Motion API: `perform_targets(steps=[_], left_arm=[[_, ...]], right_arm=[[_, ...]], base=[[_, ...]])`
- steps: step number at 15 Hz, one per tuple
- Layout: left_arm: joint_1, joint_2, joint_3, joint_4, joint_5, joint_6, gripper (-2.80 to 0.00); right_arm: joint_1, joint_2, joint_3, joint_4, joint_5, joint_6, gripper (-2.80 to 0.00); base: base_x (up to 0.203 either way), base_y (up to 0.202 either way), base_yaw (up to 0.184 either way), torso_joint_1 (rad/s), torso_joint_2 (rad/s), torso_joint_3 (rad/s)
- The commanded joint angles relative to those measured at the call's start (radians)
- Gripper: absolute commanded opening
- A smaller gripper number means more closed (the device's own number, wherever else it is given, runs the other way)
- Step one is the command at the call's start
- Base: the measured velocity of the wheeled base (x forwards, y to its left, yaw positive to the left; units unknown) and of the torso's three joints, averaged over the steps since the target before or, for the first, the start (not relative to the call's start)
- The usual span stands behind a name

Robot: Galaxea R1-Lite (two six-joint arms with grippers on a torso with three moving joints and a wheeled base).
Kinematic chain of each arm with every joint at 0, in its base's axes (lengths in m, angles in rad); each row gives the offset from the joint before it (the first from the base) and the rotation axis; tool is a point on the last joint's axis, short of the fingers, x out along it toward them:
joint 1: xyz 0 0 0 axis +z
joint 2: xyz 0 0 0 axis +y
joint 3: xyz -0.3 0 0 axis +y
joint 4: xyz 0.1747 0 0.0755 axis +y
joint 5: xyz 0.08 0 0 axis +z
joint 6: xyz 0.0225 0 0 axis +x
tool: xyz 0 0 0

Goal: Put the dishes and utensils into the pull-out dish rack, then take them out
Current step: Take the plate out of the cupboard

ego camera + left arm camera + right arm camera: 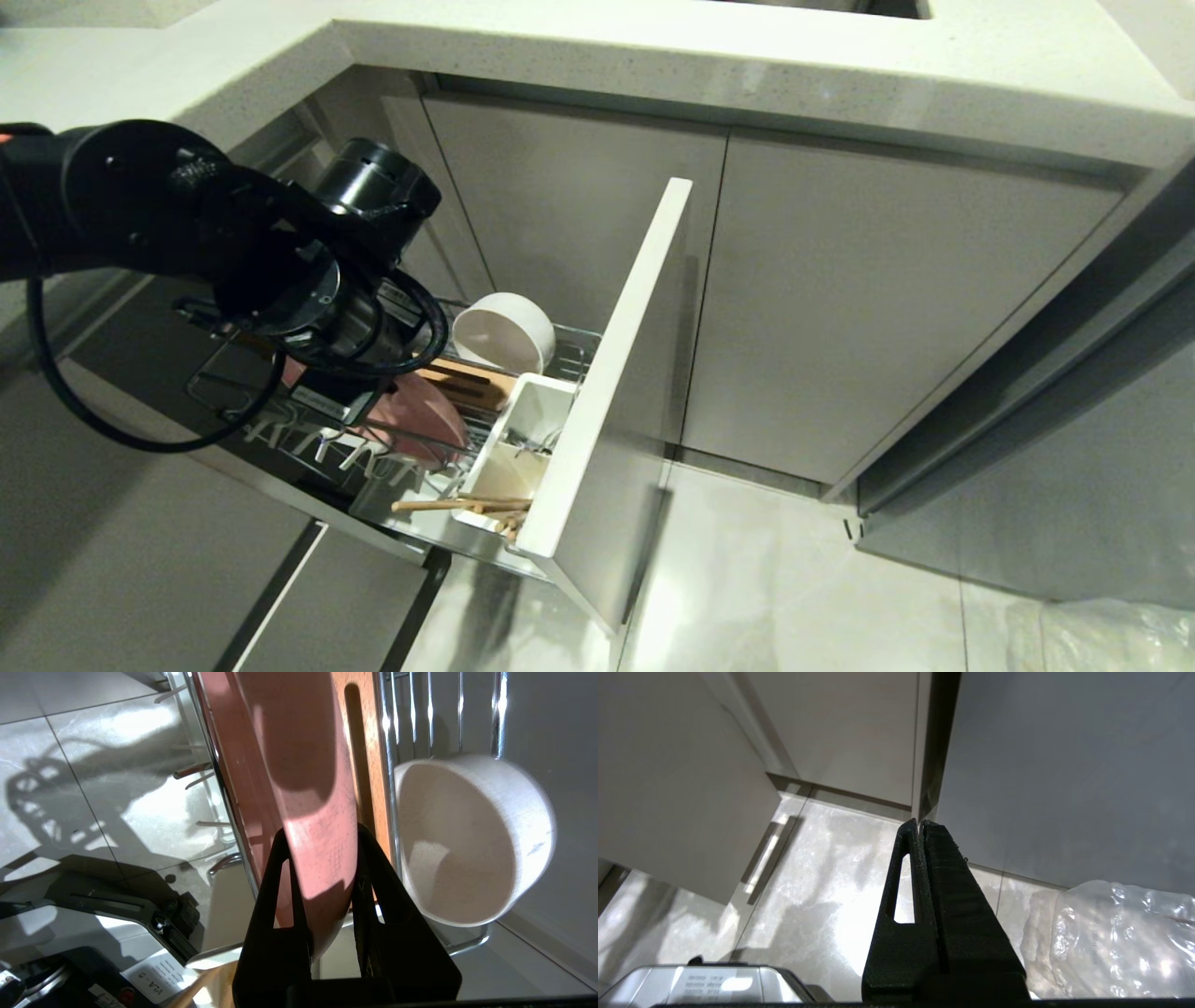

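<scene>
The pull-out dish rack [616, 373] stands open below the counter. In it the pink plate [425, 411] stands on edge beside the slotted wooden strip [369, 742]. The cream-white bowl [504, 331] lies on its side behind it. My left gripper [320, 833] reaches down into the rack and is shut on the pink plate's [289, 742] rim, one finger on each face. The bowl [467, 840] is just beside it, apart. The chopsticks [457, 505] and the metal spoon [532, 443] sit in the white caddy [537, 401]. My right gripper [920, 822] hangs shut over the floor, holding nothing.
Grey cabinet doors [878, 308] stand right of the rack under the pale countertop [747, 65]. A crumpled clear plastic bag [1111, 938] lies on the tiled floor at the right. My left arm's cable [84, 401] loops beside the rack's left side.
</scene>
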Motion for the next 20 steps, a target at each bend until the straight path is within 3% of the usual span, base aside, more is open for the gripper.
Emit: perform_targets(steps=[1, 12, 16, 20], left_arm=[[-0.001, -0.005, 0.0, 0.009, 0.003, -0.008, -2.8], [-0.028, -0.118, -0.092, 0.013, 0.006, -0.004, -2.8], [-0.087, -0.191, -0.142, 0.015, 0.006, 0.025, -2.8], [-0.195, -0.26, -0.224, 0.018, 0.006, 0.06, -2.8]], right_arm=[[0.0, 0.001, 0.0, 0.0, 0.0, 0.0, -2.8], [0.0, 0.001, 0.0, 0.0, 0.0, 0.0, -2.8], [0.0, 0.001, 0.0, 0.0, 0.0, 0.0, -2.8], [0.0, 0.001, 0.0, 0.0, 0.0, 0.0, -2.8]], base=[[0.0, 0.0, 0.0, 0.0, 0.0, 0.0], [0.0, 0.0, 0.0, 0.0, 0.0, 0.0], [0.0, 0.0, 0.0, 0.0, 0.0, 0.0], [0.0, 0.0, 0.0, 0.0, 0.0, 0.0]])
